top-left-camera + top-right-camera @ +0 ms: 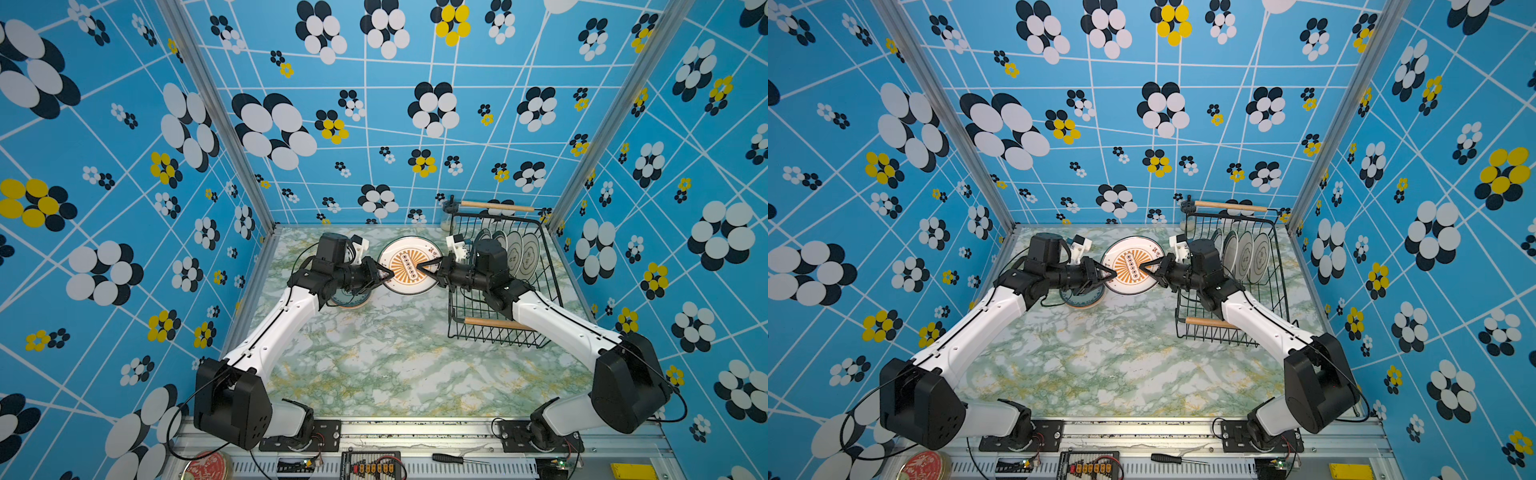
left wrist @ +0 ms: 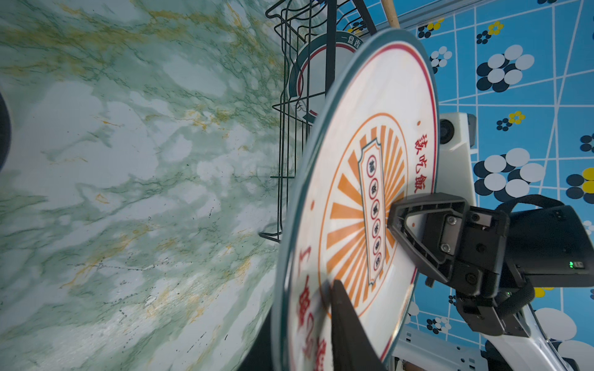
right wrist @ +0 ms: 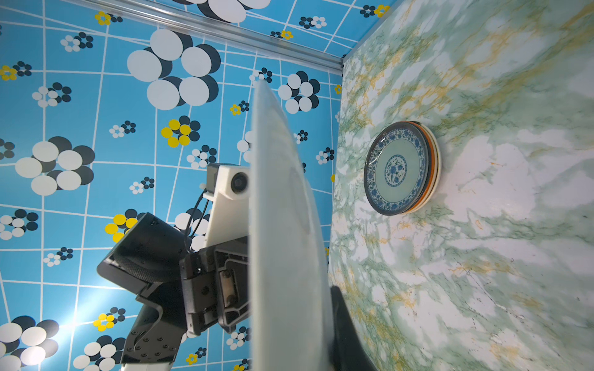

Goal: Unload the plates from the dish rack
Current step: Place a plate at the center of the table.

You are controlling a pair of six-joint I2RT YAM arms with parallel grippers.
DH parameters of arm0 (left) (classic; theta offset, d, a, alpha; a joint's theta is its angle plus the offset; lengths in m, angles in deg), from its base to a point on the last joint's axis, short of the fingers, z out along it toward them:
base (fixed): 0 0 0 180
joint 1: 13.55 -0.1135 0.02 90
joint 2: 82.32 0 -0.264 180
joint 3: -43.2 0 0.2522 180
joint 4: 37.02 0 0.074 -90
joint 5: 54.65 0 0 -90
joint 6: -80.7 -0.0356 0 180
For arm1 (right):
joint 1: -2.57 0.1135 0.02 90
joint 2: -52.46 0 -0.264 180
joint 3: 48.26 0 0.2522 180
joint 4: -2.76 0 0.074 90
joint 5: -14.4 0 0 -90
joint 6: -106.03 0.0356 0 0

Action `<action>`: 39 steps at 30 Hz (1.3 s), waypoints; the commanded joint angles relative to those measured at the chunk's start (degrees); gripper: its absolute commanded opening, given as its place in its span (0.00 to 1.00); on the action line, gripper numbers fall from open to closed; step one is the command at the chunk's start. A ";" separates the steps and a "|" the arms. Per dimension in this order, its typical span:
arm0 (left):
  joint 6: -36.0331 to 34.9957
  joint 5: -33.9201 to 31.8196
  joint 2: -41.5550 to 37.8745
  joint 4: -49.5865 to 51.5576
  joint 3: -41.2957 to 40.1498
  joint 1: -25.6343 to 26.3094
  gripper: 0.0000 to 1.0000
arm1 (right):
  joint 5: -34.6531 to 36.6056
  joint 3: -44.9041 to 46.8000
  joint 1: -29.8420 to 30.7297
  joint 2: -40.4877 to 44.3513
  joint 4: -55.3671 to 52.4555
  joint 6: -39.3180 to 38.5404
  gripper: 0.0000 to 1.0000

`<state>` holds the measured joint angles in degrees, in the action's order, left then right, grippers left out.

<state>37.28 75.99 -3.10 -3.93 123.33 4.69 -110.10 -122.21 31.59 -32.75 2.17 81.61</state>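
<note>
left pincer (image 1: pixel 391 273) faces right pincer (image 1: pixel 419 266), both gripping edges of sunburst plate (image 1: pixel 406 253).

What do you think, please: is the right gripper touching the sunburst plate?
Touching: the left wrist view shows the right gripper clamped on the sunburst plate.

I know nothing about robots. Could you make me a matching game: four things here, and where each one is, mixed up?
Things
1. large white plate with orange sunburst emblem
2. stack of small plates topped by a blue-patterned one
3. black wire dish rack
4. red round tin

Places
A. lying flat on the green marbled table
B. on the table's right side, upright white plates in it
C. gripped at its rim by the left claw and right claw
D. off the table, near left corner

Pairs: 1-C, 2-A, 3-B, 4-D
</note>
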 commanded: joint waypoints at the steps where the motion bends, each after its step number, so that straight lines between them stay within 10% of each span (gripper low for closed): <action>1: -2.03 2.23 0.85 -1.71 -0.36 1.11 0.16 | -1.79 -2.17 1.85 -1.64 1.76 -0.70 0.13; 22: -2.81 0.56 0.04 5.25 -0.53 -1.71 0.00 | -0.32 -5.66 2.80 -3.82 -2.57 -4.26 0.68; 30: -3.50 0.61 -5.49 10.72 -2.00 -7.14 0.00 | 7.30 -11.36 2.80 -2.43 -22.52 -15.45 0.99; 39: -6.25 -2.78 -11.93 22.06 -4.51 -12.93 0.00 | 24.94 -22.19 2.80 -1.94 -50.70 -30.53 0.99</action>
<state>33.68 74.63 -12.19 12.31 119.51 -6.94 -94.60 -140.13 34.32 -36.31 -33.83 59.54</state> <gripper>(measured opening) 0.082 0.992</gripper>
